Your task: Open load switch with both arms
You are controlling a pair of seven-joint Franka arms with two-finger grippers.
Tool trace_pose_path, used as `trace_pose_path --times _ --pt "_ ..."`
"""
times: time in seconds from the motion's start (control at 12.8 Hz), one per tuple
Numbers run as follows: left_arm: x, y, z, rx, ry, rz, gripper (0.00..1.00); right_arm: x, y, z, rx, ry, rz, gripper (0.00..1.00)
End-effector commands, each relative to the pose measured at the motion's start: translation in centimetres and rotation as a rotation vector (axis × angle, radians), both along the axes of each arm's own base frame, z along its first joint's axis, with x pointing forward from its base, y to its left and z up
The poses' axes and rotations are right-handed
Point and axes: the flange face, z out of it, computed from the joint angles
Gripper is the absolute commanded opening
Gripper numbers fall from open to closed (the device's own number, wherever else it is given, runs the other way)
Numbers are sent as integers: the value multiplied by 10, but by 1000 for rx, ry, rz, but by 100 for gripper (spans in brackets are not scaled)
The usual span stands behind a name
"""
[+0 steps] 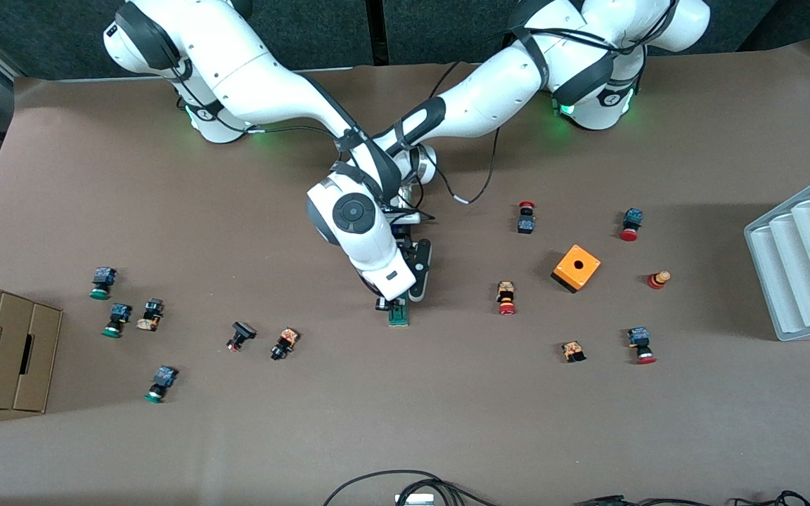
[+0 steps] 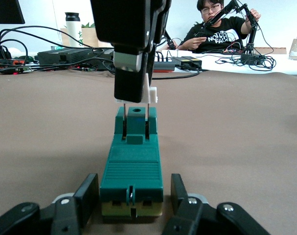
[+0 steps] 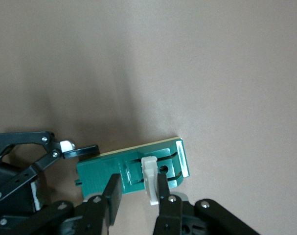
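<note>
We find the load switch (image 1: 399,315) lying flat on the brown table (image 1: 447,422), about midway between the two arms' ends and nearer to the front camera than both arms' wrists. Its long axis runs toward and away from that camera, and that line is what we judge the coming pull turns on.

At the nearer end, the right gripper (image 3: 138,196) comes down from above, its fingers part open around the white piece (image 3: 149,178), which stands up out of the green body on two thin pins. In the left wrist view the same white piece (image 2: 149,94) shows lifted a little clear of the block.

At the farther end, the left gripper (image 2: 133,196) lies low along the table, its fingers (image 2: 87,193) part open beside the two long flanks of the block (image 2: 132,174), not yet pinning it down.

So both claws meet on one small thing: we judge that the left must hold the body still while the right draws the piece straight up.
</note>
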Motion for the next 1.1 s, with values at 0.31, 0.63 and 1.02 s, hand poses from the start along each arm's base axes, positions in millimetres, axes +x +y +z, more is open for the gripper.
trace_pose_path --times 0.31,0.63,1.02 --pt "-1 2 -9 -9 -5 2 68 -12 0 1 0 30 -35 37" --pt "-1 2 -9 -9 -5 2 68 -18 6 0 0 34 -48 37" --pt "-1 2 -9 -9 -5 2 68 -20 3 -1 -6 39 -49 37"
